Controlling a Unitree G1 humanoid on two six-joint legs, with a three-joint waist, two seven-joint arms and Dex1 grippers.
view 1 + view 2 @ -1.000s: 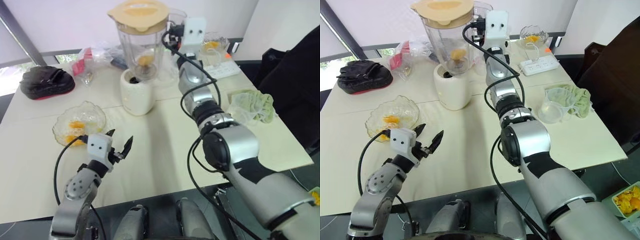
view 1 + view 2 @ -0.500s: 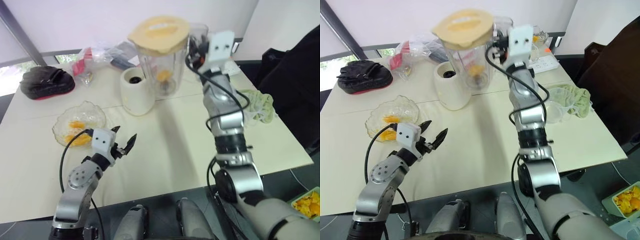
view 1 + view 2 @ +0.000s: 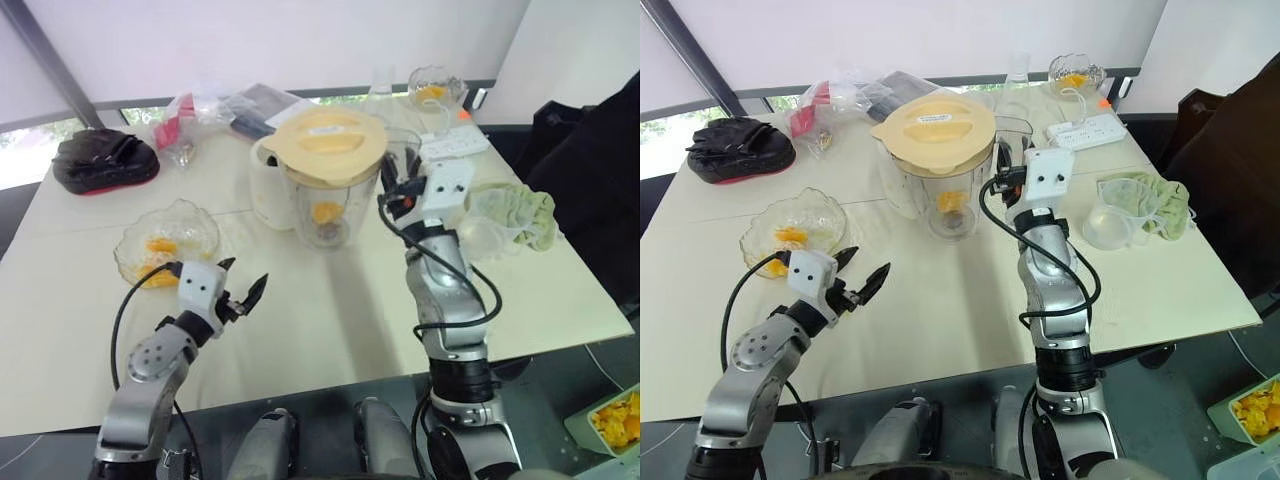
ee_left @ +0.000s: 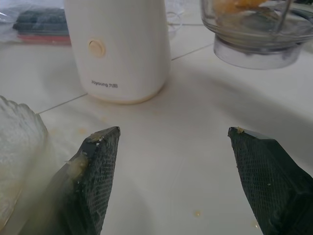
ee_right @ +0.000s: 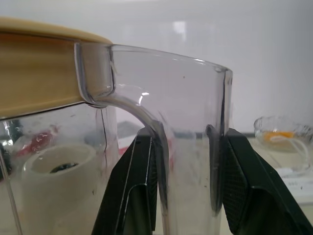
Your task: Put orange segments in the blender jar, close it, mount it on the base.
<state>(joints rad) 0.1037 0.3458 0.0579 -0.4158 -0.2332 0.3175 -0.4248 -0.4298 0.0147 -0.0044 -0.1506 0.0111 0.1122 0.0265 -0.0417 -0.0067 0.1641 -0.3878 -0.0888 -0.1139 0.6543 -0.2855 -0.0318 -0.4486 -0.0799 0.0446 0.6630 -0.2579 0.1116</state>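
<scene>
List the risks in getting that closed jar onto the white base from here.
1. The right gripper holds the blender jar only by its clear handle, off to one side; the lifted jar may tilt or slip.
2. The jar is close beside the white base; a low carry could knock the base or miss its socket.
3. The left gripper hangs open near the glass bowl, probably too far away to steady either.

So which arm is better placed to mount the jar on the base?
Right. Its pincer is shut on the jar by the handle, lid on, base right beside. The left pincer is open and empty, nearer the bowl.
</scene>
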